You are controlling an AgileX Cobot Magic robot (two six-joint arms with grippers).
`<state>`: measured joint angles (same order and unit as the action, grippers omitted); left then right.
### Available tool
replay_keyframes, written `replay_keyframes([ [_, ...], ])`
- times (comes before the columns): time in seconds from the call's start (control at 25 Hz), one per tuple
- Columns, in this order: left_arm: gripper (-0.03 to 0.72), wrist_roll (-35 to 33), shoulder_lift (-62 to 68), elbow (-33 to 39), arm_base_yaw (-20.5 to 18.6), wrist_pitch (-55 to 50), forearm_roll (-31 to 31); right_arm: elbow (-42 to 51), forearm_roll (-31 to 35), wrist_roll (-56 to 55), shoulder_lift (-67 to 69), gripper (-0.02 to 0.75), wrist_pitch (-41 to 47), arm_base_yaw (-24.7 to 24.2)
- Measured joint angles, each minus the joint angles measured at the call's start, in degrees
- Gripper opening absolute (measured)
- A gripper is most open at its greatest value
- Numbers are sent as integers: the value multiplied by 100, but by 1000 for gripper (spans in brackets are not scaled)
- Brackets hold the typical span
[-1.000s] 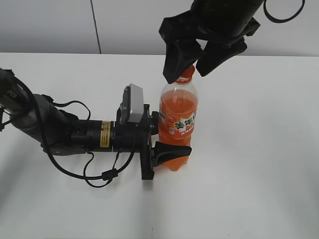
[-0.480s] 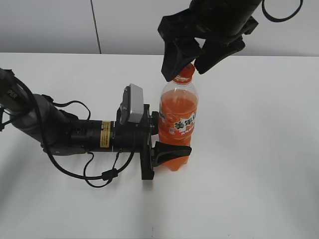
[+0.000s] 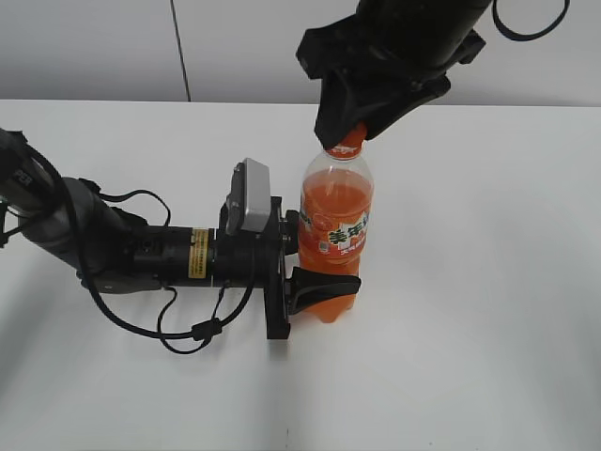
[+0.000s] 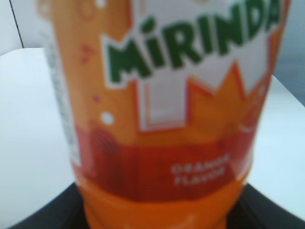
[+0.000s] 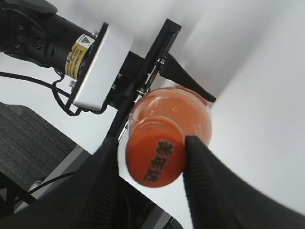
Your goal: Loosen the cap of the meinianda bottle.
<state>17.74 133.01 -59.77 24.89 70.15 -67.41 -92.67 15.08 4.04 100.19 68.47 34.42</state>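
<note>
On the white tabletop stands the meinianda bottle, straight up and full of orange drink. Its label is orange, white and green. Up close, in the left wrist view, the label fills almost the whole picture, with big green letters on white and small white words lower down, all a bit blurry.

The left hand comes in from the side, low over the tabletop. It is clamped on the bottle. One black finger curls around the lower front of the bottle, and the other one is mostly hidden behind it. A small white box sits on top of that arm, and black wires loop down beside it onto the tabletop.

The right hand reaches down from above, right over the top of the bottle. In the right wrist view its two dark fingers sit on both sides of the cap, pressed close against it. The cap is round and orange with dark marks on top. From the outside view the cap is almost covered by the hand, and only its orange lower part peeks out under it.

Behind the tabletop is a plain grey wall.
</note>
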Motion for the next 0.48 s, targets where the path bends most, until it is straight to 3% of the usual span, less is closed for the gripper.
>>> replay_keyframes([
  [0.12,392,0,0,0,0,0,-11,0,-12,3,0,265,-33,0],
  [0.48,392,0,0,0,0,0,-11,0,-19,838,-5,265,-30,0],
])
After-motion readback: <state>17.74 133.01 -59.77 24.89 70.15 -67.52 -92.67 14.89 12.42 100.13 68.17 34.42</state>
